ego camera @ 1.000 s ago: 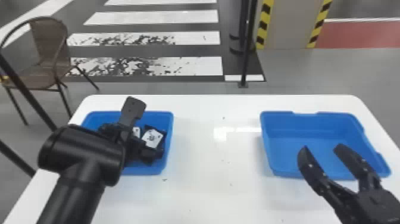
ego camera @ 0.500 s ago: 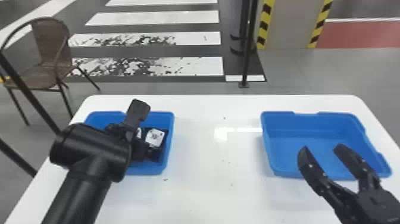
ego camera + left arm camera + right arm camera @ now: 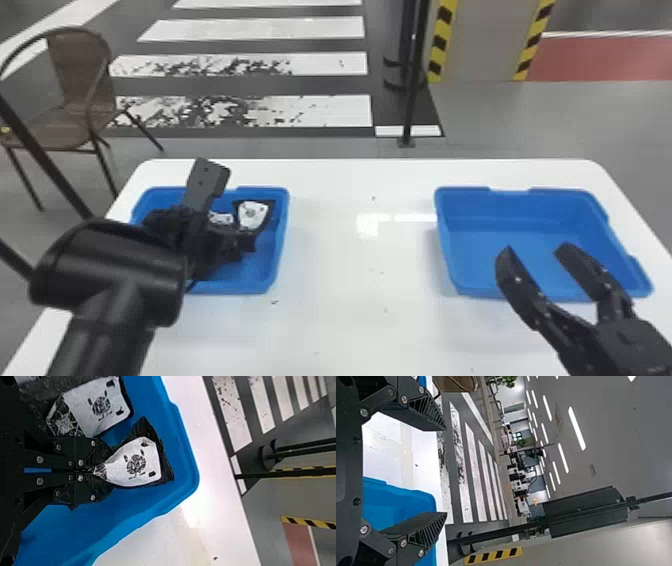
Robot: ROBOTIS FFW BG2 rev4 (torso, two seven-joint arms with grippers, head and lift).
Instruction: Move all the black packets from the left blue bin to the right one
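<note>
At left in the head view, the left gripper (image 3: 234, 239) pinches the end of a black packet (image 3: 134, 465) with a white label inside the left blue bin (image 3: 277, 250), another black packet (image 3: 99, 407) lying near it. At lower right, the right gripper (image 3: 536, 250) hangs with fingers spread by the right blue bin (image 3: 520, 212), on a white table (image 3: 350, 320).

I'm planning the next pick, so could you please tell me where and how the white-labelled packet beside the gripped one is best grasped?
I would pinch that packet at its crumpled near end, coming from above. It lies label up inside the blue bin, whose walls would hinder a sideways approach, and the creases should gather more easily than the broad, flatter label.
</note>
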